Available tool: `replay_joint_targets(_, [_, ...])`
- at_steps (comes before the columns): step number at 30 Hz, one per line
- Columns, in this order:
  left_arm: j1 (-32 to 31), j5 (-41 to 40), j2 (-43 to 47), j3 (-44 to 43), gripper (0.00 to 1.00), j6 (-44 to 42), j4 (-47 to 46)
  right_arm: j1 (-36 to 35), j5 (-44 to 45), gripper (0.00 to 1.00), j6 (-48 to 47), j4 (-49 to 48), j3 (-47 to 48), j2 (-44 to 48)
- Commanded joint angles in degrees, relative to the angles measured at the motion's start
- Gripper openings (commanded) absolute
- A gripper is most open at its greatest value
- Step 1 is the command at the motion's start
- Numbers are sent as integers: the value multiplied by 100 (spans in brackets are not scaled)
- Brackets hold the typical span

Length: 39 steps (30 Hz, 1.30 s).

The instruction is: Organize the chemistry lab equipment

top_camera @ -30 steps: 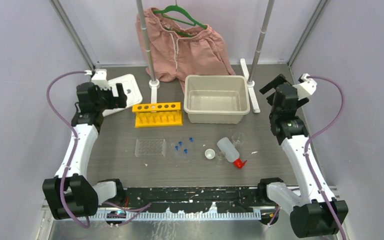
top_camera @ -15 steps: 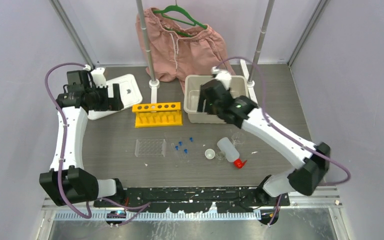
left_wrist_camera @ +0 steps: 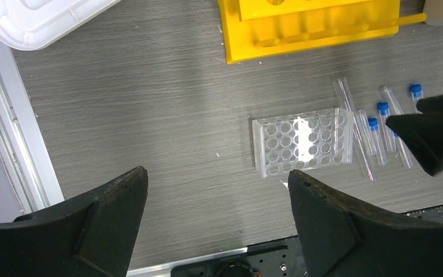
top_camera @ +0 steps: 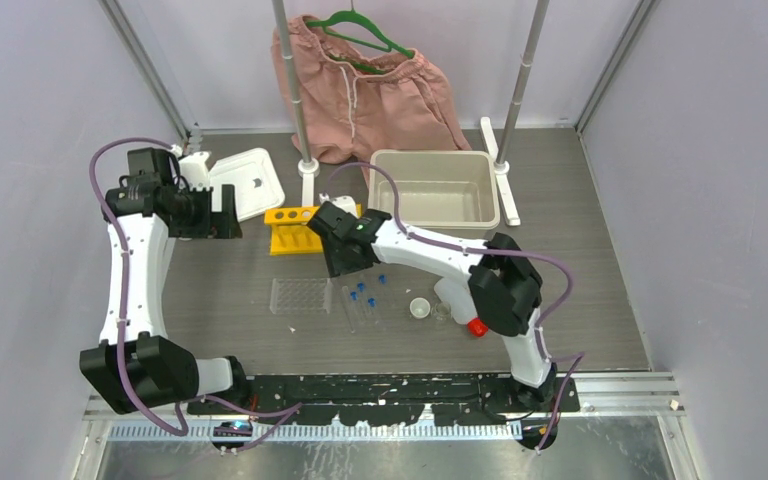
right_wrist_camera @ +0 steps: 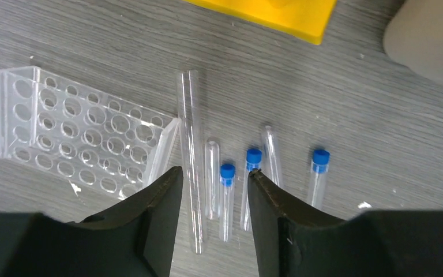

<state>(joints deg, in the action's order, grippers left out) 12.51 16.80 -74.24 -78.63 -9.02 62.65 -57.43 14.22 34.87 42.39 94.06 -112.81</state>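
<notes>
Right gripper noted low over the small clear blue-capped tubes, centre of the top view. Its jaws are part-open with nothing clasped, and several tubes are seen on the table in the gap between them. Clear plastic grid rack is recorded just left of the tubes. Yellow holed tube rack sits above them, partly hidden by the right arm. Left gripper is held wide apart, empty, at upper left.

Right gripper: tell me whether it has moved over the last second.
Yes. The right gripper swung left, past the beige bin, to hang over the blue-capped tubes near the yellow rack.
</notes>
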Motion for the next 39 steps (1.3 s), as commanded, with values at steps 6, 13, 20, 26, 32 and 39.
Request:
replay_joint_targets(6, [33,274,321,-170,88,-255,177,31,-350,47,-21,-186,781,-723])
replay_joint_targets(13, [37,340,421,-129,85,-375,188,38,-396,45,-40,-198,1080,-1185])
replay_joint_targets(20, [32,400,545,-86,84,-416,175,33,-312,41,-26,-281,1195,-1460])
replay_joint_targets(26, [32,430,628,-72,84,-449,184,25,-243,39,39,-401,1221,-1657])
replay_joint_targets(32, [35,477,685,-125,85,-479,251,15,-83,25,33,-413,1134,-1611])
replay_joint_targets(39, [31,738,683,-309,89,-536,499,15,222,14,-5,-372,1114,-798])
